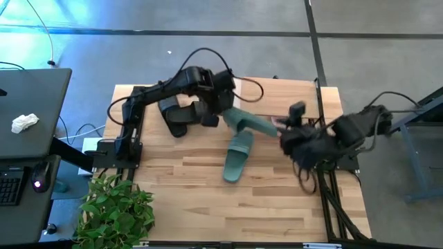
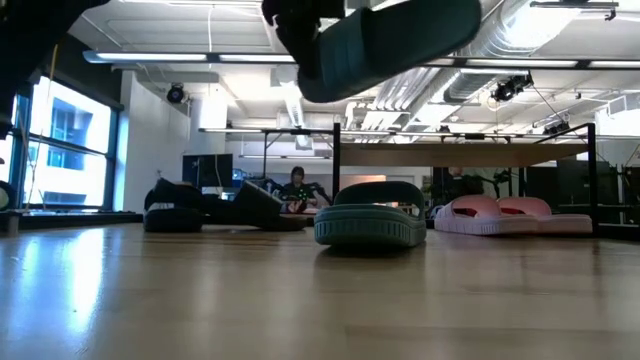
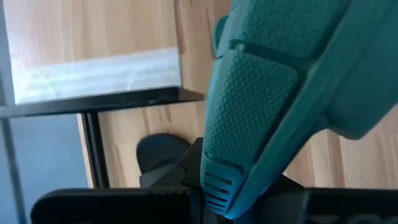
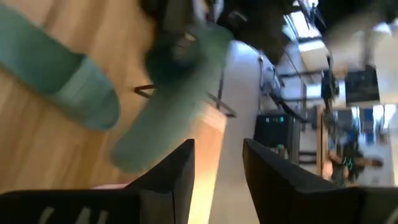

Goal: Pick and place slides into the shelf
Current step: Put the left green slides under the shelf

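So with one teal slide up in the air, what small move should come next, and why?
Probably the left gripper, shut on the lifted teal slide, should carry it on toward the shelf and lower it there. The slide hangs clear of the table, the other teal slide lies flat, and the right gripper holds nothing nearby.

Table: large light wooden table (image 1: 208, 207), butcher-block planks
Plant: green leafy plant (image 1: 114, 207) at the table's near left corner
Desk: dark desk (image 1: 38, 90) left of the table
Cloth: crumpled white cloth (image 1: 24, 123) on the desk
Keyboard: black keyboard (image 1: 8, 187), beside a mouse (image 1: 40, 176)
Floor: grey floor (image 1: 208, 21)
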`<action>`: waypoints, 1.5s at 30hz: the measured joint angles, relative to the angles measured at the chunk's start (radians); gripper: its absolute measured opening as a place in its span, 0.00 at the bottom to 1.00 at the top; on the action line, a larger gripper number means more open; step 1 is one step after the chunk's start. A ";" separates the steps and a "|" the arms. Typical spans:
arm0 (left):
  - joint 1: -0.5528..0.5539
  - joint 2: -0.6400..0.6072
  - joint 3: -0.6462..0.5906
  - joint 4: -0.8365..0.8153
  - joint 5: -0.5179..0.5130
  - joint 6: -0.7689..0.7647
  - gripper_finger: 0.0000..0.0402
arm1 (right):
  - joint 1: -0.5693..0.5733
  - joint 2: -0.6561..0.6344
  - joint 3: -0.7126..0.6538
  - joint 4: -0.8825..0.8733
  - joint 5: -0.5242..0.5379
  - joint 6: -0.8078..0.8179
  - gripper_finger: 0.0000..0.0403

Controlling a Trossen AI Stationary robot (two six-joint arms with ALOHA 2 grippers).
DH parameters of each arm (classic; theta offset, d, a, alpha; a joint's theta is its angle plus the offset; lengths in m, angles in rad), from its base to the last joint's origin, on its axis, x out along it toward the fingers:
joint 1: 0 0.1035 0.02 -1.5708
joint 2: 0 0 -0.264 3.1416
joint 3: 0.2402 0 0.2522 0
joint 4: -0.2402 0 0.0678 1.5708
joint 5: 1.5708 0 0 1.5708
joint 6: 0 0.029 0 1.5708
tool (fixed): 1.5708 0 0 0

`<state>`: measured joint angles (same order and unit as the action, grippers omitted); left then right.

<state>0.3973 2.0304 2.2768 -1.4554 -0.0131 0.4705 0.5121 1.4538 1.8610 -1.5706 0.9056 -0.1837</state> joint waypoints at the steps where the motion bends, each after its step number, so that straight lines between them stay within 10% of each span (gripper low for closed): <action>1: 0.013 0.000 0.000 -0.006 0.016 0.007 0.06 | 0.013 0.022 0.000 0.000 0.001 -0.024 0.31; 21: 0.127 0.006 -0.013 -0.116 0.331 0.256 0.06 | 0.002 0.336 -0.001 0.000 0.230 -0.780 0.31; 37: 0.233 0.032 -0.014 -0.115 0.388 0.250 0.06 | 0.106 0.333 -0.041 0.002 0.103 -0.535 0.31; 45: 0.200 0.032 -0.014 -0.115 0.413 0.304 0.06 | 0.184 0.261 -0.322 -0.002 0.170 -0.437 0.31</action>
<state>0.5969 2.0621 2.2627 -1.5707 0.4000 0.7747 0.6959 1.7153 1.5389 -1.5727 1.0758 -0.6211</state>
